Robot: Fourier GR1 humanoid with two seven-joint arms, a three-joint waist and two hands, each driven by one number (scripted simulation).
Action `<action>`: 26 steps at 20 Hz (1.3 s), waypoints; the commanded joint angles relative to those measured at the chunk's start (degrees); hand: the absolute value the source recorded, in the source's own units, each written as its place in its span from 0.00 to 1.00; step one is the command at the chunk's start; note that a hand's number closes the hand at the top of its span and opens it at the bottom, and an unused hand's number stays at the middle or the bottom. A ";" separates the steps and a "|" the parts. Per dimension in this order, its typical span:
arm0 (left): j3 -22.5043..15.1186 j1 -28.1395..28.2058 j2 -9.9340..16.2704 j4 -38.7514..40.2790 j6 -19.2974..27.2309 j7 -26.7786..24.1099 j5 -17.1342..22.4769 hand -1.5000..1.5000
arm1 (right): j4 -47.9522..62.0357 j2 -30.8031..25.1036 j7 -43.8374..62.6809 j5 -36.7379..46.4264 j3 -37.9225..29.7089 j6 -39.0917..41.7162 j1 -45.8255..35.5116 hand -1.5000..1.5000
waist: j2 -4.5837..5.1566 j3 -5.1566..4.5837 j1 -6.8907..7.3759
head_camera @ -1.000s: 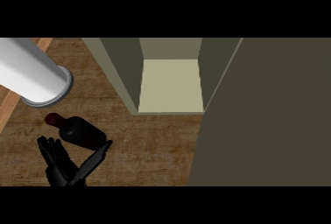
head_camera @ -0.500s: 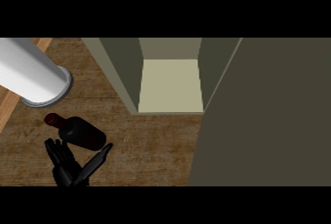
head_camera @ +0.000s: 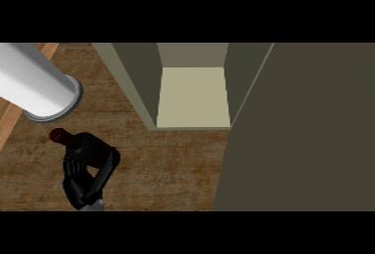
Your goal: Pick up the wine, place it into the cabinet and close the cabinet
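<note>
Since the earlier frames, the one black hand (head_camera: 88,173) in the head view has moved up and onto the wine bottle (head_camera: 82,144): before, its fingers stood straight just near of the bottle, and now they curl over the bottle's dark body from the near side, grasping it. It shows at the view's lower left, with a bit of grey forearm at the lower edge. Which of the robot's hands it is cannot be told for certain from this view alone; it sits at the left of the picture. No other hand shows.

The wine bottle stands upright on the brown wood-grain surface (head_camera: 161,168), at the left, with its dark red cap (head_camera: 58,134) at the top, showing up-left of its body in the view. Much of its body is hidden under the fingers (head_camera: 73,166).

Far left of the bottle, a large white cylinder (head_camera: 33,82) with a grey rim stands near the cap but apart from it. At the very left edge a strip of lighter wood (head_camera: 11,116) runs diagonally.

To the right and farther off, the cabinet (head_camera: 192,94) stands open, with a pale floor inside and olive-grey walls. Its door (head_camera: 307,129), a broad dark olive panel, fills the right side of the view. The bottle is well apart from the cabinet's opening, outside it.
</note>
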 commanded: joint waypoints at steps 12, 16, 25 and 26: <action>-2.84 -8.97 2.29 6.52 8.68 -5.94 -10.82 1.00 | -6.90 0.68 1.92 -2.94 0.65 -0.36 6.38 0.00 | 0.06 0.05 -0.29; -14.91 -8.43 5.06 4.92 -5.50 2.07 -16.09 1.00 | -5.49 0.58 1.78 -2.81 2.51 -0.15 4.43 0.00 | -0.29 0.12 -1.32; -22.66 -8.50 7.65 -8.56 -15.47 7.95 -19.32 1.00 | -3.53 -0.46 1.04 -4.79 -1.05 0.65 4.82 0.00 | -0.17 0.10 0.48; -22.59 -10.43 8.91 -12.33 -14.59 13.98 -18.68 1.00 | -2.31 0.01 1.74 -2.99 1.02 -0.24 2.85 0.00 | -0.27 0.10 0.68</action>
